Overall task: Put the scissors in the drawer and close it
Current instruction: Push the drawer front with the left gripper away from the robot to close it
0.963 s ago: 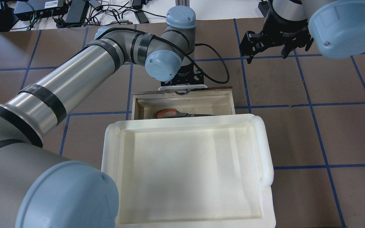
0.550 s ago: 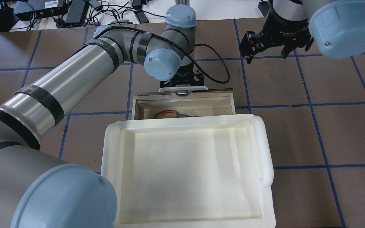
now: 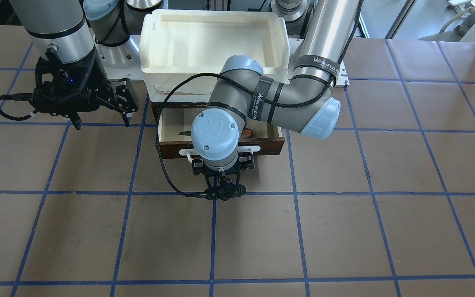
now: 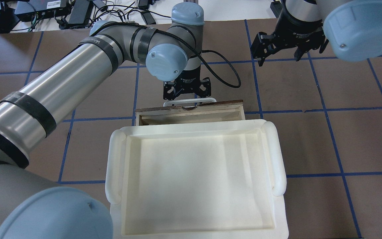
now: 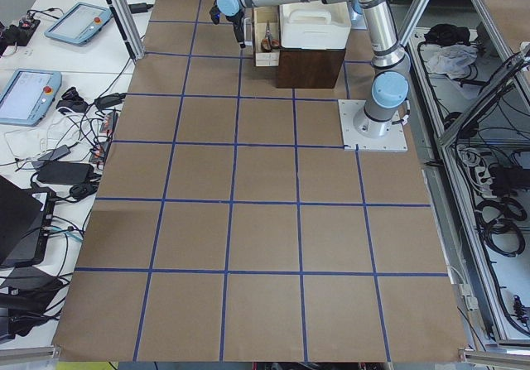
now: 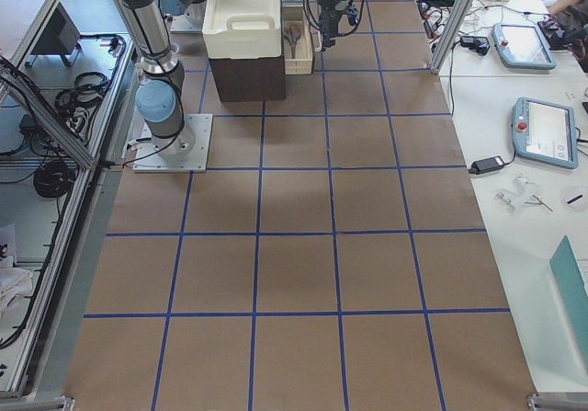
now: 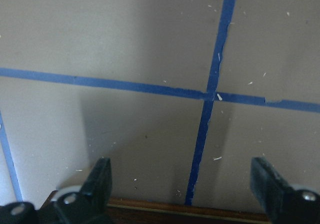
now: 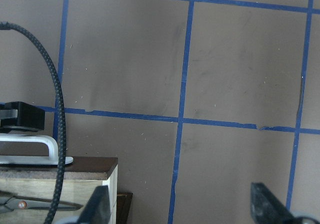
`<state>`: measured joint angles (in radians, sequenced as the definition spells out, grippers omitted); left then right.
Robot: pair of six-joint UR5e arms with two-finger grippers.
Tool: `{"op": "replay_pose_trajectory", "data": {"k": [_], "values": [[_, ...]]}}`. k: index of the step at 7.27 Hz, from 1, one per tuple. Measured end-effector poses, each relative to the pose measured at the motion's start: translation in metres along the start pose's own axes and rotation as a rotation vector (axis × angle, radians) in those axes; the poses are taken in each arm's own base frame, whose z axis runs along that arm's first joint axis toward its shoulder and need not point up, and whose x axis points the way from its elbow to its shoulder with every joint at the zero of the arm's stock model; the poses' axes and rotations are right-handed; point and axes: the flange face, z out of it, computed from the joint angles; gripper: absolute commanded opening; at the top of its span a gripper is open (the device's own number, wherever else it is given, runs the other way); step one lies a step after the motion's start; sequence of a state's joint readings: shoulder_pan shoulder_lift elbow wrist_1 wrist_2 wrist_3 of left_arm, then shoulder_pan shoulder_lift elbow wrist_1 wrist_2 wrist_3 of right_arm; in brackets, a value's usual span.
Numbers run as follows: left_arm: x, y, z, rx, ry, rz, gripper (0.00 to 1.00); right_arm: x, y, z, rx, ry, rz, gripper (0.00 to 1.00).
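Note:
The drawer (image 4: 217,103) has a dark brown front and a white bar handle (image 4: 190,100), and stands partly open under the white tray. The scissors (image 3: 246,133) lie inside it, orange-lined handle showing in the front-facing view and blade in the right wrist view (image 8: 30,203). They are hidden in the overhead view. My left gripper (image 4: 187,90) is open and empty, right at the outer side of the handle. In its wrist view (image 7: 181,173) the drawer front's edge (image 7: 200,211) lies between the fingers. My right gripper (image 4: 279,49) hangs open and empty, off to the drawer's side.
A large white plastic tray (image 4: 191,130) sits on top of the dark cabinet and covers most of the drawer. The left arm's black cable (image 4: 227,71) loops beside the gripper. The brown table has blue tape lines (image 4: 323,109). Cables and devices lie along the far edge (image 4: 78,13).
The drawer has slid in under the tray, with my left gripper following behind its front. The scissors have passed out of the overhead view. The right arm has not moved.

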<state>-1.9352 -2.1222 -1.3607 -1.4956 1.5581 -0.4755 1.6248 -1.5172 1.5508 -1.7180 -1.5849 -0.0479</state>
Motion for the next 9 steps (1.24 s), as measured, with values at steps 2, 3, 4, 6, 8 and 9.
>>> {"op": "replay_pose_trajectory", "data": {"k": [2,3,4,6,8,9], "values": [[0.0,0.011,0.001,-0.035,-0.016,0.006,1.0,0.0,0.0,0.0,-0.001,0.001,-0.001,1.0],[0.004,0.017,0.001,-0.044,-0.023,0.015,1.0,0.001,0.0,0.0,-0.002,0.001,-0.001,1.0],[0.006,0.025,0.004,-0.057,-0.034,0.024,1.0,0.002,0.0,0.0,-0.002,0.001,0.0,1.0],[0.004,0.036,0.013,-0.109,-0.064,0.028,1.0,0.004,0.0,0.0,-0.002,0.002,0.007,1.0],[0.0,0.046,0.017,-0.156,-0.088,0.028,1.0,0.005,0.001,-0.002,0.0,0.008,0.009,1.0],[-0.001,0.05,0.016,-0.167,-0.094,0.03,1.0,0.006,0.001,-0.002,0.0,0.009,0.009,1.0]]}}
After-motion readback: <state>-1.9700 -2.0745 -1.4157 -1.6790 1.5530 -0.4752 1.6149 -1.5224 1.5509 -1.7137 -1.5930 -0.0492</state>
